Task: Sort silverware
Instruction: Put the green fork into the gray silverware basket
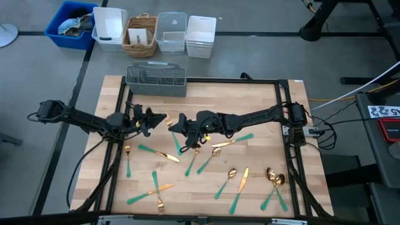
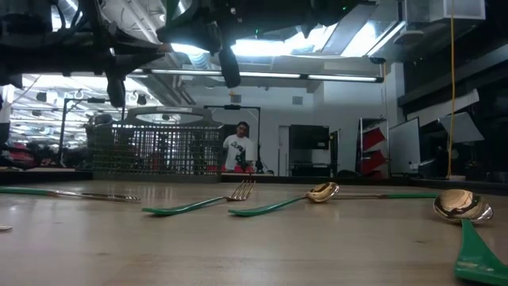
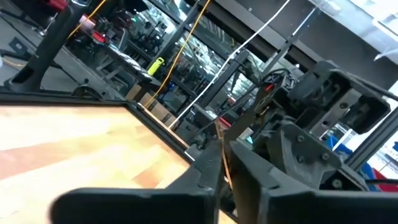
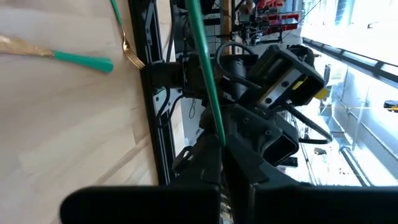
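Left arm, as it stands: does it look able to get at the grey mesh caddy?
Probably yes. The left end effector hangs just in front of the grey mesh caddy, with only bare table between. Watch the right end effector close beside it, gripping a teal-handled piece.

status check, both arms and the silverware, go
Right gripper shut on a teal-handled piece, mid-table. Left gripper facing it, jaws shut. Rest of silverware loose on table. Caddy unobstructed.
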You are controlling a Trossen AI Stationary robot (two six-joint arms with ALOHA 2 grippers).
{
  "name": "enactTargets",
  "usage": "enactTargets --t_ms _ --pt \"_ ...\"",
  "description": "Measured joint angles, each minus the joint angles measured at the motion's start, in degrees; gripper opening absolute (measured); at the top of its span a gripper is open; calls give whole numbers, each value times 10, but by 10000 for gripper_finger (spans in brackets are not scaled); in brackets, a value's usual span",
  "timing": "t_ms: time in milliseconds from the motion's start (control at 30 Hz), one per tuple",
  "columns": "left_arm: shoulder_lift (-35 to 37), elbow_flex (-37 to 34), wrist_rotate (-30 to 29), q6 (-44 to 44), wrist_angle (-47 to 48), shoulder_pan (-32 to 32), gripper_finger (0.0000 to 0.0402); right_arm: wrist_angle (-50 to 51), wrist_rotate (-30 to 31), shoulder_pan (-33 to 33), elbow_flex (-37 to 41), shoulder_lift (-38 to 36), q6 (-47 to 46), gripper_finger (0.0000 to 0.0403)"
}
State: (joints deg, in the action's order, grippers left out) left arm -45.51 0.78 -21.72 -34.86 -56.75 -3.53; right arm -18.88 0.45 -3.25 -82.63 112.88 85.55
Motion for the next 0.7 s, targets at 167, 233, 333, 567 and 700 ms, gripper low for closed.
enactTargets --t_ms 167,233,333,567,700 --pt "0 0 0 4 2 0 6 7 0 0 0 0 1 9" --pt "0 0 0 5 1 0 4 7 1 -1 0 0 1 15" --pt "0 0 0 8 0 0 3 9 1 -1 0 0 -3 32" --pt "0 0 -2 50 -27 0 1 7 21 -1 0 0 -55 91" --pt "2 0 -8 85 -38 1 0 5 74 -7 0 0 -102 114"
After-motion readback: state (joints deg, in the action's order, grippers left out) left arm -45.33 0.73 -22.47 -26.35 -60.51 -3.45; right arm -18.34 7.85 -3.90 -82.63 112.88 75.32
